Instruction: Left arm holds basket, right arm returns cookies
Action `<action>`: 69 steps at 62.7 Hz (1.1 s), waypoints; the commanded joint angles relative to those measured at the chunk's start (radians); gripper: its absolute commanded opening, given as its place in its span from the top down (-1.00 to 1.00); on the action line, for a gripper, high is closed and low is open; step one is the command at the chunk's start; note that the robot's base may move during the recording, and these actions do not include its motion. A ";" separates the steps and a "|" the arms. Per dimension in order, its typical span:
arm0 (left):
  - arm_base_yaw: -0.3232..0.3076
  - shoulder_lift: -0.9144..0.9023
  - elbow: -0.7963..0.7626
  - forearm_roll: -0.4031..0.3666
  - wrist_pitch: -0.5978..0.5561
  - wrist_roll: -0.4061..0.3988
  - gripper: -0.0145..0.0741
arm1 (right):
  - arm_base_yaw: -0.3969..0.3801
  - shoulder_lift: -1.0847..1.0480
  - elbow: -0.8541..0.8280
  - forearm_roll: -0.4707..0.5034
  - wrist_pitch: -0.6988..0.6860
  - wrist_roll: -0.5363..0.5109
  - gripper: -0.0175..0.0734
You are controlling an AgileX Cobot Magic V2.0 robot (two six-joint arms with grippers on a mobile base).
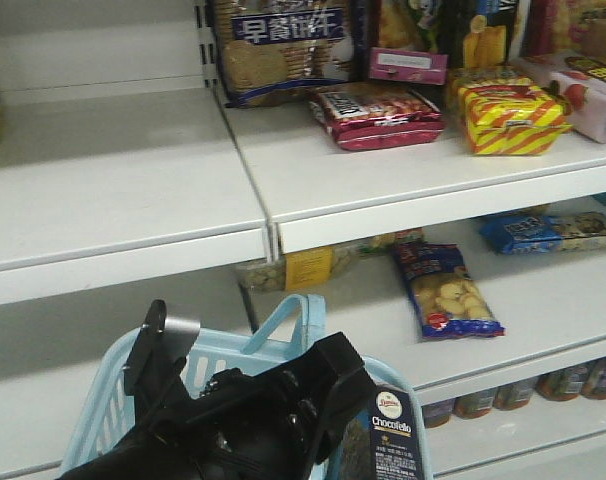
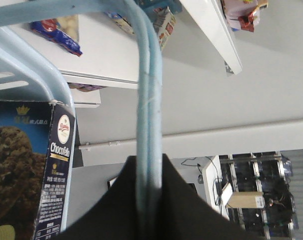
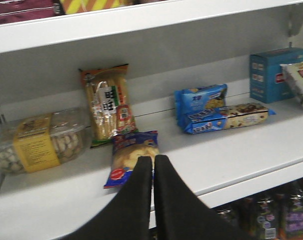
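Observation:
The light blue basket hangs at the bottom left of the front view, with my bulky black left arm over it. In the left wrist view my left gripper is shut on the basket's looped handle. The cookies, a tall navy "Chocofello" box, stand upright inside the basket at its right side; the box also shows beside the basket rim. My right gripper is shut with nothing in it, in front of the lower shelf. It does not show in the front view.
The upper shelf carries a clear biscuit bag, a maroon packet and a yellow-red striped box. On the lower shelf lie a blue snack bag, a clear tub, blue packets and a teal box.

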 commanded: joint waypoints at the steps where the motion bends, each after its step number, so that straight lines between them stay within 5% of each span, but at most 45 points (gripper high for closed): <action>1: -0.001 -0.028 -0.030 0.042 -0.034 0.002 0.69 | -0.004 -0.016 0.004 -0.001 -0.073 0.000 0.64; 69: -0.001 -0.028 -0.030 0.042 -0.030 0.002 0.69 | -0.004 -0.016 0.004 -0.001 -0.073 0.000 0.64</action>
